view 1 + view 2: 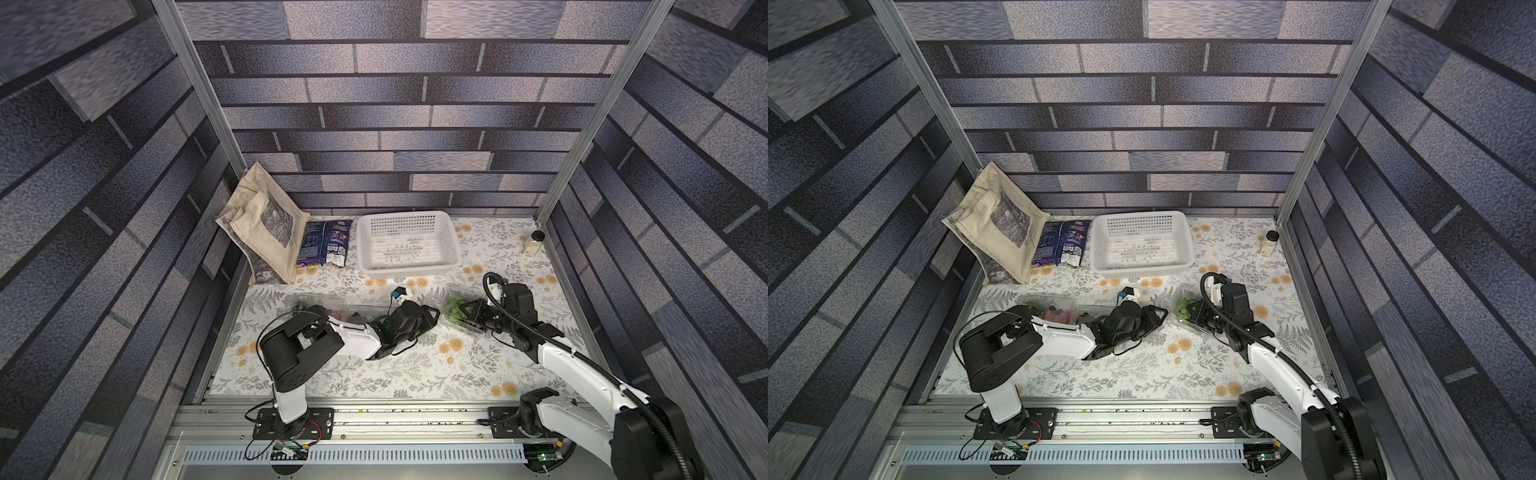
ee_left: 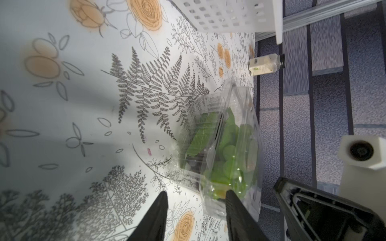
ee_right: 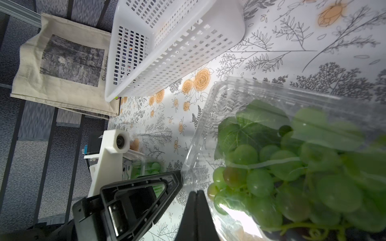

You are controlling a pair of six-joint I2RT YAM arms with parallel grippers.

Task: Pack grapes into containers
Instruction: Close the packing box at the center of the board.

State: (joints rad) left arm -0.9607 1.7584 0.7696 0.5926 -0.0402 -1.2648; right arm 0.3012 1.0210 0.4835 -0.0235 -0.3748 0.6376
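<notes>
Between my two grippers, in both top views, sits the container (image 1: 455,313) of green grapes (image 1: 457,306). My left gripper (image 1: 434,316) points at one end of it and my right gripper (image 1: 466,311) reaches over the opposite end. Two more containers (image 1: 1054,309), holding dark and red fruit, lie back along my left forearm. The white basket (image 1: 1142,243) stands well beyond both tools.

From the left wrist, my left gripper (image 2: 197,206) has its fingers apart with nothing between them but tablecloth (image 2: 83,114). One finger overlaps the container's near corner, and the lid (image 2: 248,125) looks raised, not snapped down.

From the right wrist, my right gripper (image 3: 196,198) has its fingers pressed together right at the container's rim. Whether a lip of thin plastic is pinched there I cannot tell. The grapes show through clear plastic just past my tips, and the left tool's tip sits just beside the corner.

I judge the step to be closing this lid. To do it well I would steady the base with the left fingers at the near corner. The closed right tips would then press along the rim, and I would check that no leaf or stem is caught in the seam. The plastic is thin and the cloth smooth, so a hard push would likely skid or buckle the box.
</notes>
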